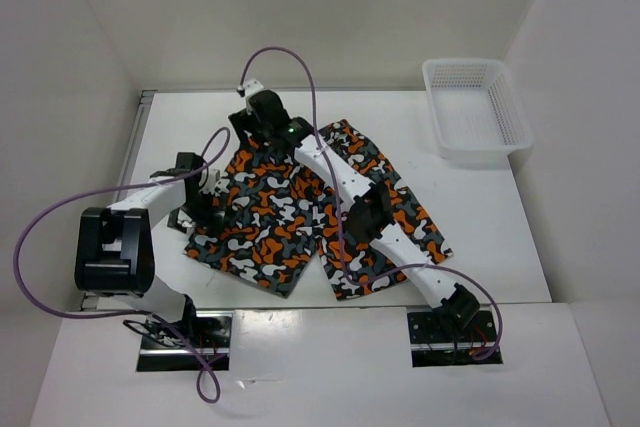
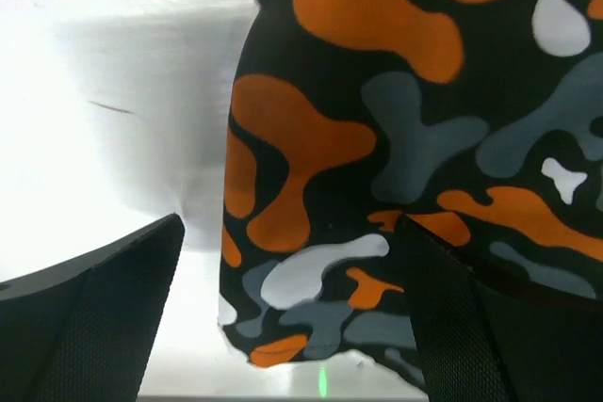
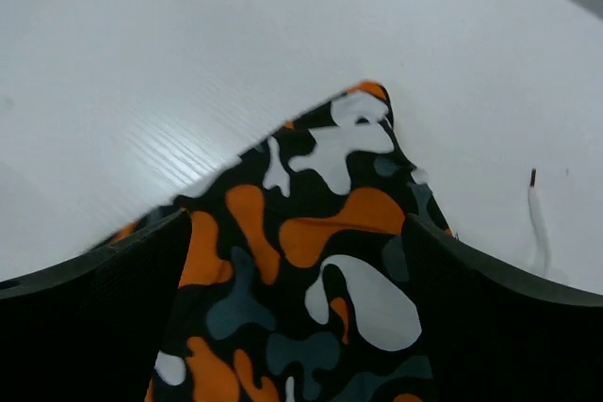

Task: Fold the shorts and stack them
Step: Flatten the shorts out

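Left tool point(image 2: 292, 313) stands with fingers apart, an edge of the shorts point(image 1: 265, 232) running between them; whether its right finger touches the cloth is hard to tell. Right tool point(image 3: 301, 308), also apart, hovers with a corner of the shorts between its fingers. Its arm hides the middle of the shorts, which lie spread on the desk point(image 1: 480, 237).

Bare desk point(image 1: 410, 122) lies open between the shorts point(image 1: 265, 222) and the mesh basket point(image 1: 475, 112) at far right; walls point(image 1: 300, 7) close three sides.
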Controlling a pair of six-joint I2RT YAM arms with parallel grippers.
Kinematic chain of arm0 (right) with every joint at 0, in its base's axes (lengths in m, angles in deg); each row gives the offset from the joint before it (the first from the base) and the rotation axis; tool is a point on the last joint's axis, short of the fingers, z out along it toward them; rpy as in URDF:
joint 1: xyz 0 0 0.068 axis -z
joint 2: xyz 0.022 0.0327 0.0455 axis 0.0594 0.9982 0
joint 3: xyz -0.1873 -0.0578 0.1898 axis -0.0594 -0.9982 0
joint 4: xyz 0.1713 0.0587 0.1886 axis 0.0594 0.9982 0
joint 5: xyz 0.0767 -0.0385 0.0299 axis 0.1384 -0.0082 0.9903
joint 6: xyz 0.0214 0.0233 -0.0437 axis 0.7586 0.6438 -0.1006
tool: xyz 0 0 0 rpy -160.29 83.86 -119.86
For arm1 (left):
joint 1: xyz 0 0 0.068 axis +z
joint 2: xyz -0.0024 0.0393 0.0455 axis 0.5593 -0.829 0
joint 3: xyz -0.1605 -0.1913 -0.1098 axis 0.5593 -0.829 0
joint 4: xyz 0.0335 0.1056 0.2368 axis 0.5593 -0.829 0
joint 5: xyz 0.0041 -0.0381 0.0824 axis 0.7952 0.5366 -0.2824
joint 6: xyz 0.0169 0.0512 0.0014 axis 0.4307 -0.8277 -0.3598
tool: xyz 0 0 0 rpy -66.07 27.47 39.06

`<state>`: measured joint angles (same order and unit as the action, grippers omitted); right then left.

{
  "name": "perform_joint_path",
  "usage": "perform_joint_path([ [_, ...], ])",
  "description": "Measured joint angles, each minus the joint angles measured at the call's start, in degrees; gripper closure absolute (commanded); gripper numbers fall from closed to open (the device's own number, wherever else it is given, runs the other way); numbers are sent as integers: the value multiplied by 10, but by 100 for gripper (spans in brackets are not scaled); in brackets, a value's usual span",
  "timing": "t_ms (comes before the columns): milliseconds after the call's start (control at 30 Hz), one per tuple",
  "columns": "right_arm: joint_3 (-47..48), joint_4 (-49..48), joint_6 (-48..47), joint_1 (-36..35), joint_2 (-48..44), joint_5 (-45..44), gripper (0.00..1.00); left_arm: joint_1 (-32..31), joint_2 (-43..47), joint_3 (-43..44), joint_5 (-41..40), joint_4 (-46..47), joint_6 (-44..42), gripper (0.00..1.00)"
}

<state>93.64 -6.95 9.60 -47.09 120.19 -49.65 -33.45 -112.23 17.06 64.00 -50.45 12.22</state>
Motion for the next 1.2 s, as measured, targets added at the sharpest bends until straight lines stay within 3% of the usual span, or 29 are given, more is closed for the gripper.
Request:
perform_joint_path([
  [100,-5,21,-11,0,24,-25,4,1,-22,9,8,-10,1,5],
  [133,-10,31,-14,0,30,-27,4,1,-28,14,9,-14,1,11],
  [200,-20,56,-19,0,42,-28,20,1,-44,28,18,-27,1,23],
  [233,-22,57,-14,1,45,-18,29,1,-52,35,28,-33,1,36],
  [267,-22,63,-17,1,45,-18,41,1,-58,41,31,-39,3,42],
  [300,-22,66,-17,1,45,-17,68,1,-63,45,34,-43,1,48],
  [367,-22,69,-19,0,45,-10,89,0,-70,53,38,-49,2,59],
  [400,-20,71,-19,0,45,-7,100,0,-71,55,41,-49,1,70],
  [533,7,97,-16,-1,48,-13,100,0,-71,58,53,-52,2,95],
  [733,25,110,-2,-2,35,-62,100,0,-66,94,38,-63,0,98],
  [867,25,124,-1,9,-12,-93,100,0,-47,209,21,-90,0,98],
  [1067,25,167,2,64,-187,-96,100,-22,19,389,-2,-96,1,98],
  [1200,3,185,-3,73,-353,-85,100,-91,57,462,0,-100,0,98],
])
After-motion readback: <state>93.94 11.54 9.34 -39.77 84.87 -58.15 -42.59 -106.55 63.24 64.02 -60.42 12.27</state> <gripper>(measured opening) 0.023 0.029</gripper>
